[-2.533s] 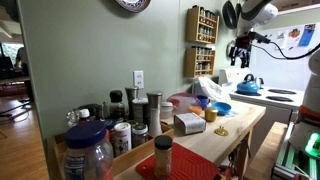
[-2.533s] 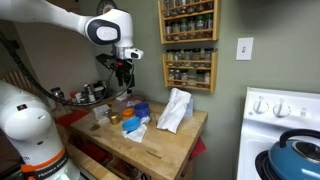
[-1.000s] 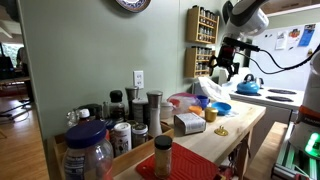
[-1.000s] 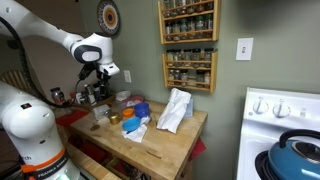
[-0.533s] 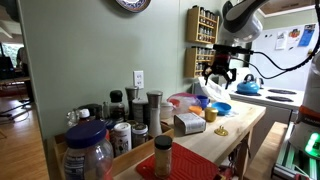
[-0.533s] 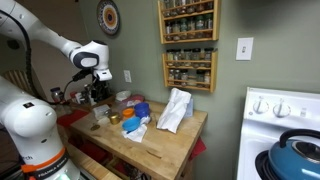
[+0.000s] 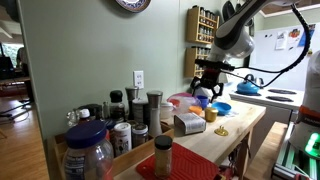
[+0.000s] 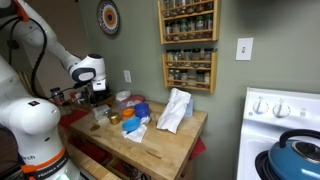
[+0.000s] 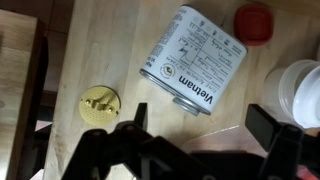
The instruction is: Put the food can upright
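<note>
Food can [image 9: 192, 60] on its side between yellow disc [image 9: 99, 105] and red cap [image 9: 253, 22].

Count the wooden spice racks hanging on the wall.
2. The upper spice rack hangs directly above the lower spice rack; both exterior views show the pair. Others could be out of frame.
</note>
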Controlling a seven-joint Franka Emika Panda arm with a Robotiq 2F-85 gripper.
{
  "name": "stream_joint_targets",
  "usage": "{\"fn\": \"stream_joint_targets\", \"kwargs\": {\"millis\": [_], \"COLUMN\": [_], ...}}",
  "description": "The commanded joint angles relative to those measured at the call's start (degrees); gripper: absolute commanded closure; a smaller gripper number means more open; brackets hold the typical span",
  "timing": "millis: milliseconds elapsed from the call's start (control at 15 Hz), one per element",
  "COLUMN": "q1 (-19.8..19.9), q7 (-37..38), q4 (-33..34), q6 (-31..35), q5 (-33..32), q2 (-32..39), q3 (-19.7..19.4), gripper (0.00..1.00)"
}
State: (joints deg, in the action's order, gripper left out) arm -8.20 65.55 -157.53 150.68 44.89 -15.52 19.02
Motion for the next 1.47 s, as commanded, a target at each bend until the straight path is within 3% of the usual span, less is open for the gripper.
{"fn": "stream_joint_targets", "kwargs": {"millis": [0,133,400,600,933,1067,1200,1400], "q1": [-1.5,-1.4,0.3,-0.5,-1.4,-1.7,-1.8,-2.0], "q7": [0.5,0.5,10.7,15.3,12.5,12.0,11.6,10.1], "q4": [0.2,0.2,0.9,2.1,5.2,6.2,6.9,7.9], "q6": [0.1,0.0,9.3,10.2,6.9,6.1,5.4,4.8], "q5": [-0.9,-1.0,0.0,0.8,6.5,8.7,10.3,13.3], "q2": [0.4,0.0,7.5,12.5,17.1,18.7,20.1,21.5], "q3": [-1.7,-1.9,-1.2,-2.9,-5.1,-5.1,-5.1,-5.1], "gripper": [0.00,0.00,0.00,0.00,0.00,0.07,0.05,0.21]}}
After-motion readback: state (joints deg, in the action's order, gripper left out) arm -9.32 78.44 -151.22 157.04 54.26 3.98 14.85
